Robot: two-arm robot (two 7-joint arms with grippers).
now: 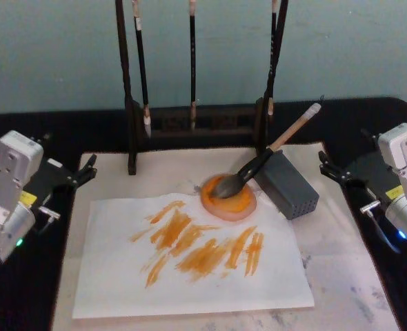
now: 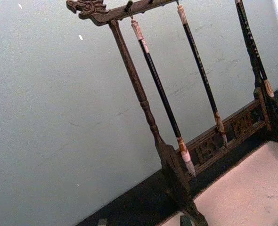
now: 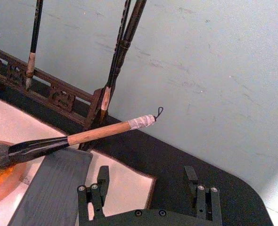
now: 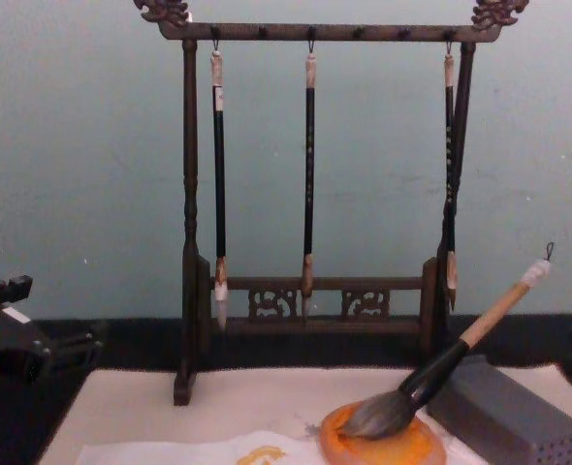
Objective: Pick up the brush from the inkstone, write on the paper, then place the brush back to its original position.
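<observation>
Spread right claw (image 1: 328,167) sits just outboard of the brush (image 1: 259,165), whose tip rests in the inkstone (image 1: 248,208) (handle propped on the grey block (image 1: 290,189)). Best to pinch the bare wood squarely. Left claw (image 1: 86,172), spread, is parked.

At the left edge of the head view, the left arm ended in a pale grey, boxy wrist block with rounded corners. It carried a small yellow label on its side and a green light low down. The left hand (image 1: 87,170) ahead of it was black. At the right edge the right arm matched it, with a light grey housing, a yellow label, a thin cable looping beneath and a blue light. The right hand (image 1: 325,167) was black too. In the right wrist view, along the bottom, its two fingers (image 3: 102,179) were black bars with silver screws at their bases.
</observation>
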